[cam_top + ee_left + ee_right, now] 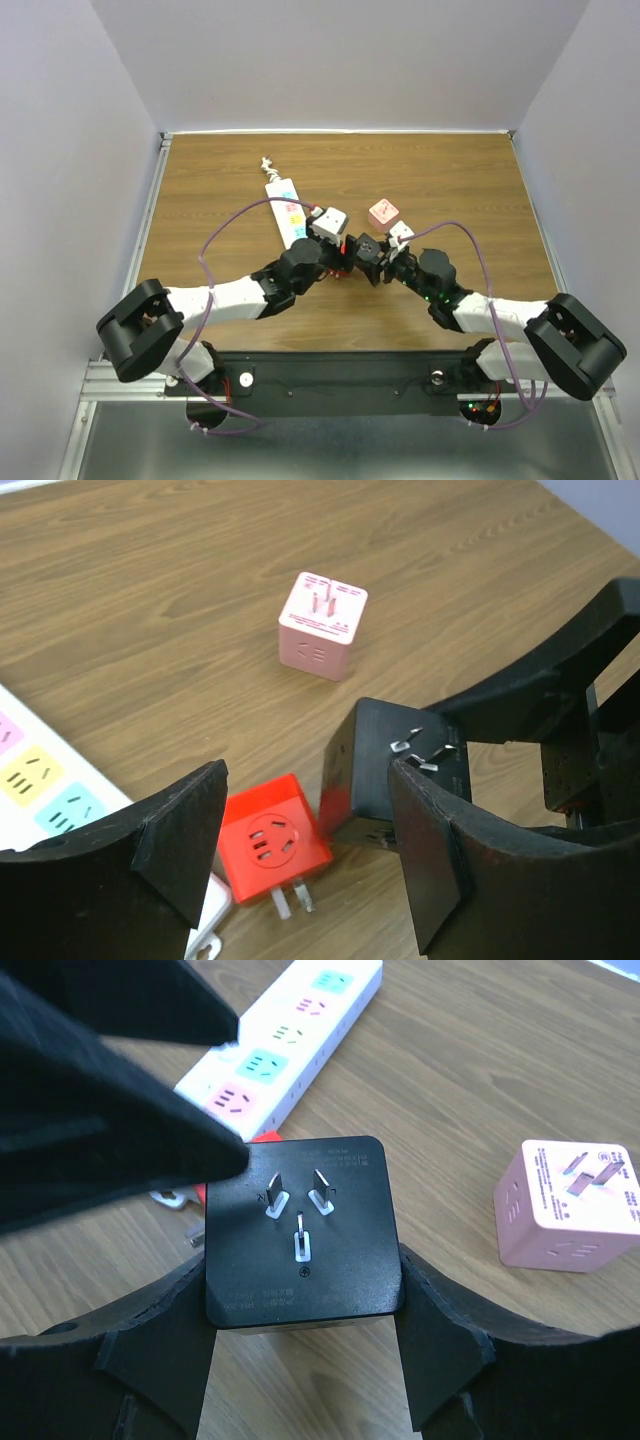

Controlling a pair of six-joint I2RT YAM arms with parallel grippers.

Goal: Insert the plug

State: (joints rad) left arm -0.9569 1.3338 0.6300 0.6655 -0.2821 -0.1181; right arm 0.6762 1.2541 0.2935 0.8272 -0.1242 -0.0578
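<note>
Black plug [300, 1230], a square block with three metal prongs on its face, is clenched between the two fingers of the right gripper [300, 1295], one finger pressed flat against each side. It is near the middle of the wooden table [460, 180]; it hangs well clear of the wood.

The left gripper [305, 855] has its jaws released and spread wide, well above a red cube [270, 842]. The red cube lies on the table just left of the black plug, its round socket face turned up and its prongs pointing toward the near edge.

A white power strip [285, 207] with pastel sockets lies slanted to the far left of both grippers. A pink cube [322, 625] stands alone on the far right side of the black plug, apart from it, prongs up.
</note>
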